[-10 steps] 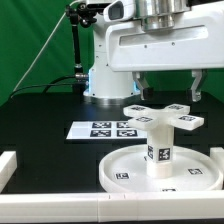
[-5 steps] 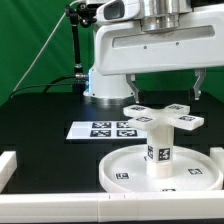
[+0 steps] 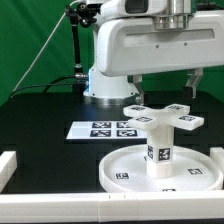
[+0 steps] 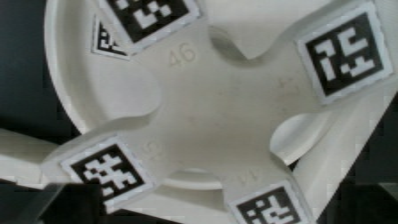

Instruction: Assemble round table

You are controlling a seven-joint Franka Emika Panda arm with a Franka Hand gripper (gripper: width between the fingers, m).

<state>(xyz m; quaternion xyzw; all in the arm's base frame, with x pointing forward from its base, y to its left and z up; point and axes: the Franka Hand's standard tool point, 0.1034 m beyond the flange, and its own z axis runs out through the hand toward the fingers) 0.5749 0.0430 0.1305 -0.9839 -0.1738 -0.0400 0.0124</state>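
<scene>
The large rimmed round disc lies flat at the front of the exterior view. The thick short cylinder stands upright on its middle. The small cross-shaped piece sits on top of the cylinder, tags facing up. My gripper hangs just above the cross piece, open and empty, with one finger on each side and touching nothing. In the wrist view the cross piece fills the picture with the disc beneath it. My fingers show in the bottom corners there.
The marker board lies on the black table behind the disc, towards the exterior view's left. White border rails run along the left and front edges. The arm's base stands at the back.
My gripper and hand have turned above the cross piece. The disc, cylinder and cross piece have not moved.
</scene>
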